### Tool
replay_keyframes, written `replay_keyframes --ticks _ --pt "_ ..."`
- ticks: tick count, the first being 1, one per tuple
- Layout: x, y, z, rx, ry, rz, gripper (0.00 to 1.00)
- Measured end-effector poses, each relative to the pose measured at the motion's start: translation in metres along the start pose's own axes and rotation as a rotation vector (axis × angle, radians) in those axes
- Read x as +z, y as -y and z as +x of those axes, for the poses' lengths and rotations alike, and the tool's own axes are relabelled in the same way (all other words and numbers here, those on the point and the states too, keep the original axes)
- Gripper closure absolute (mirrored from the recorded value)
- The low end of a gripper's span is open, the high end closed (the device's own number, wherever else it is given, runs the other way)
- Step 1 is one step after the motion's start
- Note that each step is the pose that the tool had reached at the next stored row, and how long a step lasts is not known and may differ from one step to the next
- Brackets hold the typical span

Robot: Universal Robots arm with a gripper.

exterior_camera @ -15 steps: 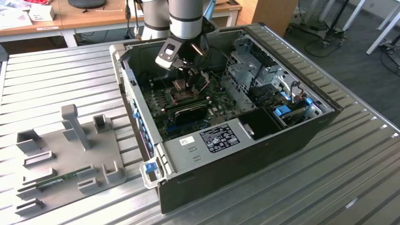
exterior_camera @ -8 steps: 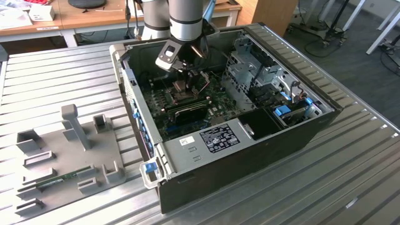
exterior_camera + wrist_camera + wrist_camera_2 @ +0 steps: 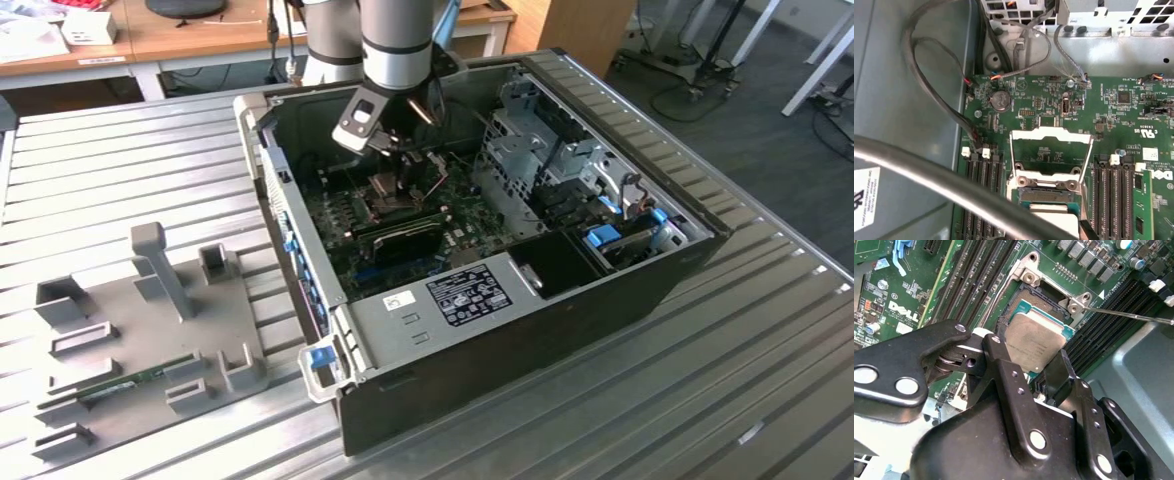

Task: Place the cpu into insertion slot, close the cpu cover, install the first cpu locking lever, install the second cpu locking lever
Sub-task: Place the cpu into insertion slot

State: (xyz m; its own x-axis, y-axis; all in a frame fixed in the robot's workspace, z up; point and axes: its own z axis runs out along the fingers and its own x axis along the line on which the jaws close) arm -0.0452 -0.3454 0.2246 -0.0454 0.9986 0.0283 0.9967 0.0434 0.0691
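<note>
My gripper (image 3: pixel 400 158) reaches down into the open computer case over the green motherboard (image 3: pixel 461 215). In the second wrist view the gripper (image 3: pixel 1029 357) is shut on the cpu (image 3: pixel 1036 337), a flat grey square chip with a green edge, its black fingers (image 3: pixel 999 360) on two opposite sides. The cpu sits over the insertion slot (image 3: pixel 1041 295), slightly askew to its dark square. In the first wrist view the cpu cover (image 3: pixel 1050 134) is swung open and stands raised beyond the insertion slot (image 3: pixel 1046 194). The cpu (image 3: pixel 1051 212) shows there below it. A thin lever wire (image 3: pixel 1134 315) sticks out sideways.
Long dark memory slots (image 3: pixel 979 285) flank the socket on both sides. A metal drive cage (image 3: pixel 547 150) and cables (image 3: pixel 939 105) crowd the case wall. A thick grey hose (image 3: pixel 929 177) crosses close to the first wrist camera. A grey fixture plate (image 3: pixel 147 330) lies on the table at the exterior view's left.
</note>
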Motion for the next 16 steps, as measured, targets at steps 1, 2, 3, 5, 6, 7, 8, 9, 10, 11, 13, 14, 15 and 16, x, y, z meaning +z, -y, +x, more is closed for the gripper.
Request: replay_keyframes --ticks 1,2,3,5,6,7,8,9,10,11,13,14,15,16 --pt "0.0001 0.0 0.0 -0.003 -0.0001 0.0 0.46" --pt "0.0001 0.0 0.0 -0.004 0.0 0.0001 0.46" --pt "0.0001 0.0 0.0 -0.004 0.0 0.0001 0.46" --pt "0.0004 0.0 0.0 -0.004 -0.0002 0.0 0.46" --pt "0.0009 -0.0002 0.0 -0.004 -0.0006 -0.0002 0.46" --pt "0.0016 -0.0002 0.0 -0.003 -0.0004 -0.0002 0.46" --pt "0.0023 -0.0002 -0.0001 -0.002 0.0 0.0 0.46" --pt "0.0034 -0.0001 -0.0001 -0.001 0.0 -0.0001 0.46" --pt "0.0044 -0.0001 -0.0001 0.001 0.0001 -0.0001 0.46" --pt "0.0052 0.0 -0.0002 0.004 0.0004 -0.0001 0.46" --pt "0.007 0.0 -0.0002 0.01 0.0007 -0.0004 0.46" --pt "0.008 0.0001 -0.0003 0.013 0.001 -0.0004 0.46" --pt "0.0092 0.0002 -0.0003 0.016 0.0012 -0.0005 0.46" --pt "0.0101 0.0003 -0.0003 0.023 0.0016 -0.0007 0.46"
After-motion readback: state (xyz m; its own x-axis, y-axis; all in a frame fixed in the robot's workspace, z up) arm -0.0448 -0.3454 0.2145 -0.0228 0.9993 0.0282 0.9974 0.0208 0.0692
